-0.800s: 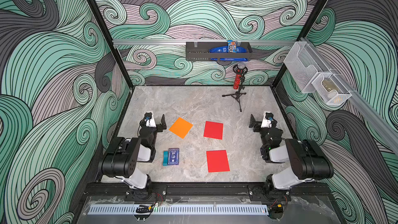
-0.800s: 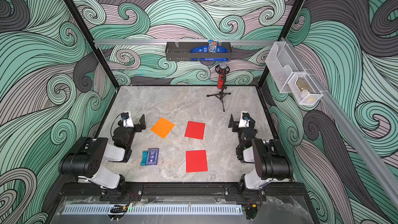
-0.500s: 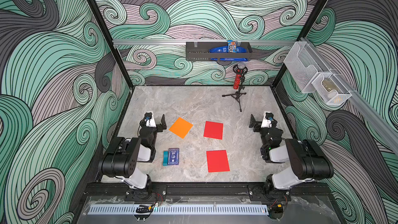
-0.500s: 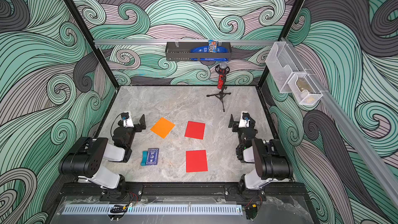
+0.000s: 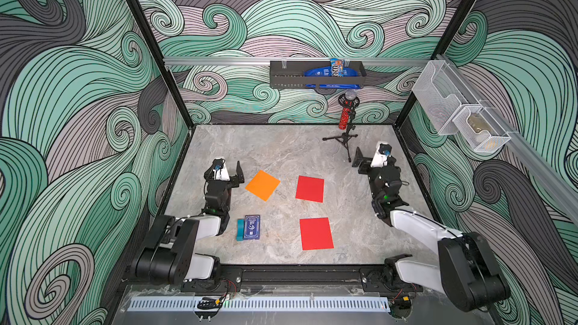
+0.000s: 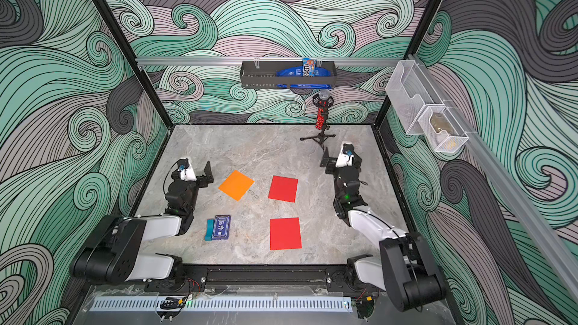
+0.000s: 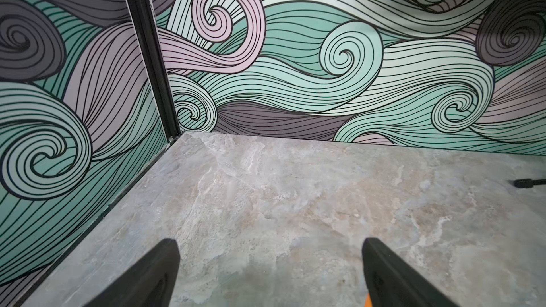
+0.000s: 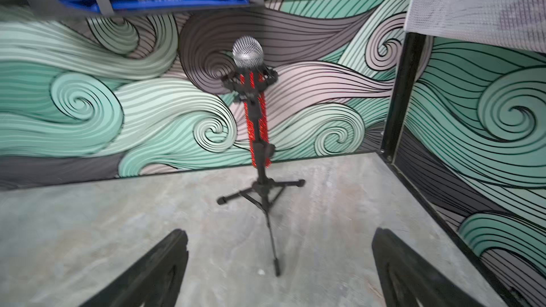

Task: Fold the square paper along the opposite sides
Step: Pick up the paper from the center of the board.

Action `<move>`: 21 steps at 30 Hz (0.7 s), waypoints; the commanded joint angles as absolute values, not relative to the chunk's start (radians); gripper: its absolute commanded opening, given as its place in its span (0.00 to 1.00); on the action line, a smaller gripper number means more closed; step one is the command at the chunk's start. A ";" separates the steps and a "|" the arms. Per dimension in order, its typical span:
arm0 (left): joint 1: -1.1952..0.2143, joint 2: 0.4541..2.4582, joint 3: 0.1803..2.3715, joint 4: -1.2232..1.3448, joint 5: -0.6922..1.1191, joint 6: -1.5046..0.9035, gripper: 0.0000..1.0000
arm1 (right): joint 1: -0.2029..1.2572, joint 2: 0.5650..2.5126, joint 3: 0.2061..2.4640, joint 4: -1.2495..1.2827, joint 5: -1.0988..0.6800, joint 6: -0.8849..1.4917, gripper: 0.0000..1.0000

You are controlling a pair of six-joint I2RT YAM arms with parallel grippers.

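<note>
Both arms are moving above the surface, at its sides. The left tool point(image 5: 227, 168) and right tool point(image 5: 372, 156) point toward the far wall, and the wrist views show each with its jaws spread wide and nothing between them. Three sheets lie flat and unfolded. The orange sheet point(image 5: 262, 185) sits just right of the left tool, turned corner-on, so its sides run diagonally to the surface edges. The far red sheet point(image 5: 309, 189) lies between the two tools with its sides roughly parallel to those edges. The near red sheet point(image 5: 316, 233) lies in line with it, closer to the near edge. Which sheet the task means cannot be told. The left arm is much the nearer to the orange sheet. For either red sheet, a fold joining opposite sides would probably run straight across or straight away. A card box point(image 5: 251, 227) lies near the left arm.
</note>
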State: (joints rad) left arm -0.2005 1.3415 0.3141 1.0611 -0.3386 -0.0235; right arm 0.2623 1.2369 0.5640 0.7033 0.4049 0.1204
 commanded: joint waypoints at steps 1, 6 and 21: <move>-0.297 1.281 0.493 0.722 -0.578 -0.112 0.99 | 0.372 1.252 0.657 0.295 0.424 0.266 1.00; -0.426 1.335 0.745 0.322 -0.607 -0.289 0.99 | 0.464 1.336 0.678 0.114 0.259 0.391 1.00; -0.453 1.357 0.846 0.078 -0.246 -0.589 0.99 | 0.565 1.712 0.773 0.159 0.274 0.354 0.65</move>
